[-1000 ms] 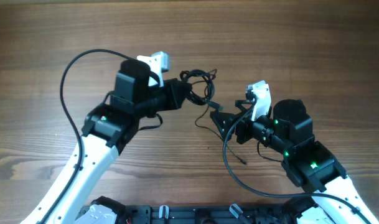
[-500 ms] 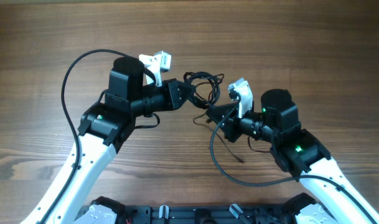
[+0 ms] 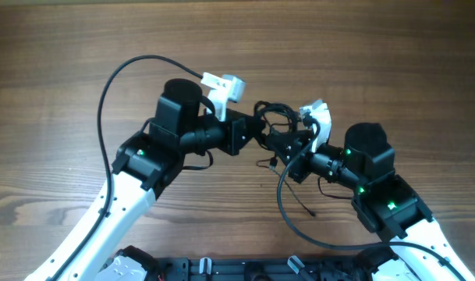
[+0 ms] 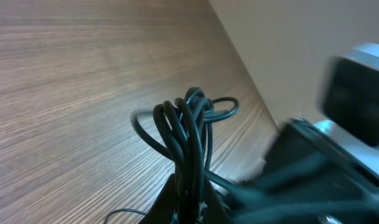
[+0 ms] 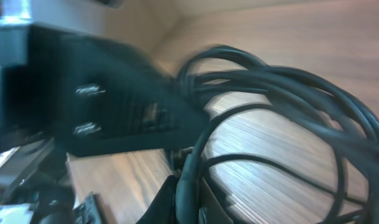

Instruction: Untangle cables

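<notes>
The cables (image 3: 274, 115) are being held as a small knotted bundle around the middle of the table (image 3: 58, 47); whether the bundle is being lifted clear of the wood cannot be told; it is being pinched from one side only. The left end effector (image 3: 251, 134) is being pressed together on several strands gathered at the bundle's left side, the loops (image 4: 188, 124) fanning up and away from it in the left wrist view; the right end effector (image 3: 286, 143) is being opened again, still nearly shut, at the bundle's right, near side. The two end effectors are being held just beside each other, so neither arm is being placed nearer; the bundle is lying between and slightly beyond them, toward the far edge, its long axis running roughly from the left edge to the right edge. The coming move is being judged as a drawing apart along that axis; one thin loose strand (image 3: 302, 203) is being left trailing toward the near edge.
</notes>
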Action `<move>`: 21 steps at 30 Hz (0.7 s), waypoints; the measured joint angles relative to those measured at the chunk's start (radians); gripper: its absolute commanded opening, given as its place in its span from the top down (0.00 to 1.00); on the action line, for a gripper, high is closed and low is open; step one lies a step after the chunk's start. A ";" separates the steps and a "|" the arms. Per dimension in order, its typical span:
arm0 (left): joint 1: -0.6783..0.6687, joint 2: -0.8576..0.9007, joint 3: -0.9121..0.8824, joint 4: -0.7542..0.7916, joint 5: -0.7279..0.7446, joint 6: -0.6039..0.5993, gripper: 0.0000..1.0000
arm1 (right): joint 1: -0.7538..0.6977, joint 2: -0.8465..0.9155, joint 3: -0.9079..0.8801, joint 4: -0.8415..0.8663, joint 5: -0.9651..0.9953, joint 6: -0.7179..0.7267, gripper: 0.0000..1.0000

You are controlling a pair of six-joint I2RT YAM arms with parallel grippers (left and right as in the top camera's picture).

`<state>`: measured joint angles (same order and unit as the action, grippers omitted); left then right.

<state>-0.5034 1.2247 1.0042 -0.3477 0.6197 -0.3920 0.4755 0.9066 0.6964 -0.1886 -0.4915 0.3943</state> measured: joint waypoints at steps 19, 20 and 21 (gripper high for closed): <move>0.023 0.020 -0.017 0.014 0.035 0.015 0.96 | -0.015 0.112 0.005 0.008 0.182 0.215 0.00; 0.036 0.017 -0.017 0.026 0.041 -0.010 0.96 | -0.017 0.078 0.004 -0.010 0.181 0.212 0.00; 0.052 0.014 -0.016 0.035 0.044 -0.031 0.96 | -0.021 0.040 0.004 -0.026 0.182 0.211 0.00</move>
<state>-0.4511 1.2392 0.9882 -0.3130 0.6640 -0.4225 0.4545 0.9466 0.7002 -0.2150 -0.3099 0.6048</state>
